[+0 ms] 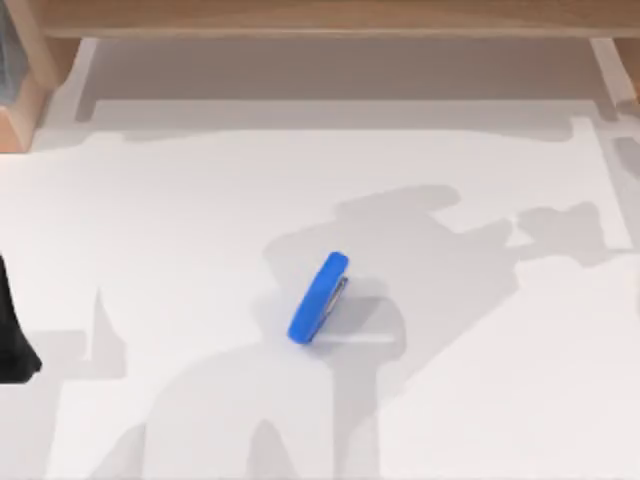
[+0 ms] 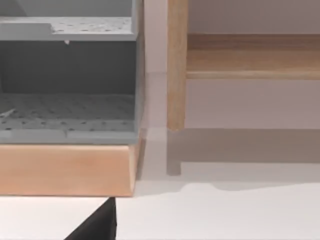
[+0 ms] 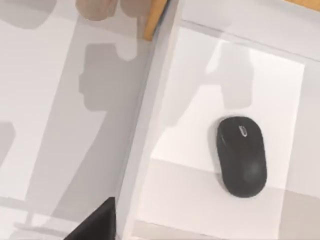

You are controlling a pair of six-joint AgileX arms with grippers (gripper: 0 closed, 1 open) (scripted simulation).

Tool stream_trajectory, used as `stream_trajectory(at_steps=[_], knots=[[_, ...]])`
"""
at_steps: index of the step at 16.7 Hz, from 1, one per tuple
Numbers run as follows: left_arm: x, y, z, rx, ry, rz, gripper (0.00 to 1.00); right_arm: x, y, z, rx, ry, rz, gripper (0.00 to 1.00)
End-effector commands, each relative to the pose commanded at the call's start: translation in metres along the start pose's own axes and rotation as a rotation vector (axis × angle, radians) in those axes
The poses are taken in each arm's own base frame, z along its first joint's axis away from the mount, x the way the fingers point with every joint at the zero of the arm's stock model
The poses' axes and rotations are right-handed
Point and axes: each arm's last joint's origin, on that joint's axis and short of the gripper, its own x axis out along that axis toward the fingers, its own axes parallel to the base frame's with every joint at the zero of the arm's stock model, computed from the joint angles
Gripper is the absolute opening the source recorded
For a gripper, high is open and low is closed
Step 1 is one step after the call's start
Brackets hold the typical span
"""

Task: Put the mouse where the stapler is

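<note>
The bright blue stapler [image 1: 320, 298] lies slanted near the middle of the white table, well clear of both arms. The black oval mouse [image 3: 241, 155] rests on a white surface in the right wrist view, beyond a pale raised edge [image 3: 145, 135]. A black corner of my right gripper [image 3: 97, 225] shows some way from the mouse, holding nothing that I can see. My left arm [image 1: 12, 330] is parked at the table's left edge, and a black corner of the left gripper [image 2: 97, 226] shows in its wrist view.
A wooden shelf unit [image 1: 320, 18] runs along the back of the table. At the back left stands a grey perforated rack [image 2: 67, 80] on a wooden base [image 2: 65, 167], beside a wooden post [image 2: 176, 65].
</note>
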Motion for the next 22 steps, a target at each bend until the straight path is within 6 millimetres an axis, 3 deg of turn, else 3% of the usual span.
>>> stream_trajectory(at_steps=[2,5,8,10,13,22], knots=[[0.0,0.0,0.0,0.0,0.0,0.0,1.0,0.043,-0.027,0.012,-0.016,0.107,0.039,1.0],[0.0,0.0,0.0,0.0,0.0,0.0,1.0,0.107,-0.059,0.011,-0.039,0.247,0.105,1.0],[0.0,0.0,0.0,0.0,0.0,0.0,1.0,0.161,-0.077,-0.002,-0.066,0.354,0.171,1.0],[0.0,0.0,0.0,0.0,0.0,0.0,1.0,0.186,-0.08,-0.01,-0.087,0.399,0.207,1.0],[0.0,0.0,0.0,0.0,0.0,0.0,1.0,0.204,-0.08,-0.016,-0.106,0.429,0.234,1.0],[0.0,0.0,0.0,0.0,0.0,0.0,1.0,0.212,-0.077,-0.018,-0.107,0.431,0.236,1.0]])
